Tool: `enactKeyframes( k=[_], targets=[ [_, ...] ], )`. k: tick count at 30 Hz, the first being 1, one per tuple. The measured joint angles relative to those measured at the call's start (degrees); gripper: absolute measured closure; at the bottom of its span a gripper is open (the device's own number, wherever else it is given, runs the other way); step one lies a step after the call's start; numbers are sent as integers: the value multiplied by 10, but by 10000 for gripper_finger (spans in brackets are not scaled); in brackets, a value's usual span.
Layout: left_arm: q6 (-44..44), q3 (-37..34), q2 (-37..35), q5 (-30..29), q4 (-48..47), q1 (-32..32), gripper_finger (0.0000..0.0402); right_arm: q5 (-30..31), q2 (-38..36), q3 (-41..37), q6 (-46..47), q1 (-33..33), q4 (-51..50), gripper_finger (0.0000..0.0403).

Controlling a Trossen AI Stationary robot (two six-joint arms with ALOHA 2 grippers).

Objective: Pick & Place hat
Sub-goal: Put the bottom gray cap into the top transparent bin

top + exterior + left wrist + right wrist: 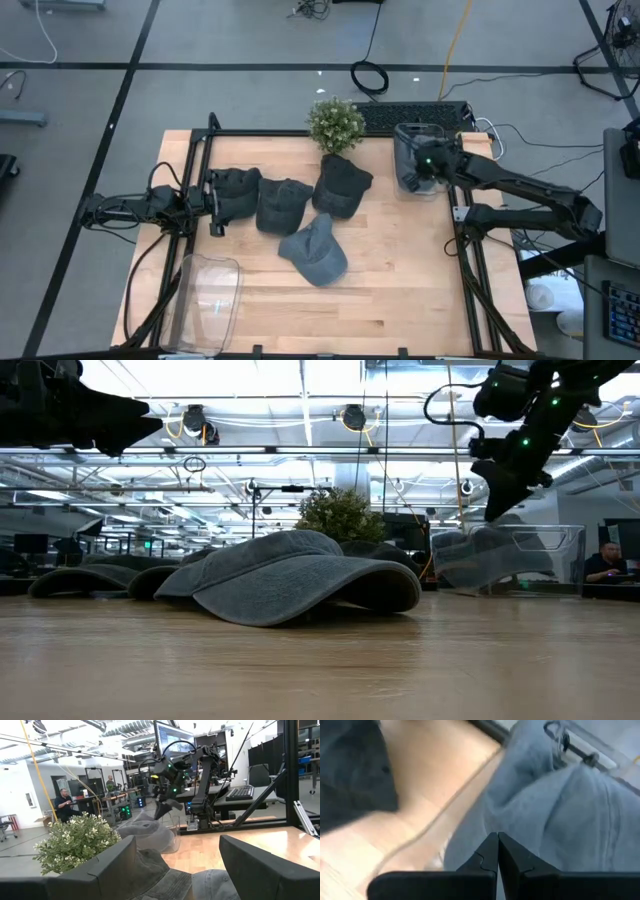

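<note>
Several dark grey hats lie on the wooden table: one at the left [235,192], one beside it [283,203], one by the plant [342,185], and one nearer the front [315,250], which fills the low view [290,575]. Another grey hat [570,805] lies in a clear bin [420,150] at the far right. My right gripper [497,508] is shut and slants down with that bin's hat pinched in its fingers. At the table's left edge my left gripper [190,870] stands open, raised above the leftmost hat.
A small potted plant [335,123] stands at the far edge, with a keyboard [415,115] behind it. A second clear bin [205,300] lies at the near left corner. Bare wood [400,280] stretches across the near right. A black frame [470,260] borders the table.
</note>
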Motion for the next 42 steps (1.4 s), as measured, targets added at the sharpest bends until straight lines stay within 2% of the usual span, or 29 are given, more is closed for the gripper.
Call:
enactKeyframes(
  k=[6,20,36,42],
  targets=[
    [0,0,0,0,0,0,108,20,35,0,7,-6,-48,403],
    [0,0,0,0,0,0,108,38,182,-2,2,-42,-10,403],
    [0,0,0,0,0,0,108,8,225,-10,14,-43,-38,403],
    [0,0,0,0,0,0,108,33,175,-10,15,-27,-26,403]
  ],
)
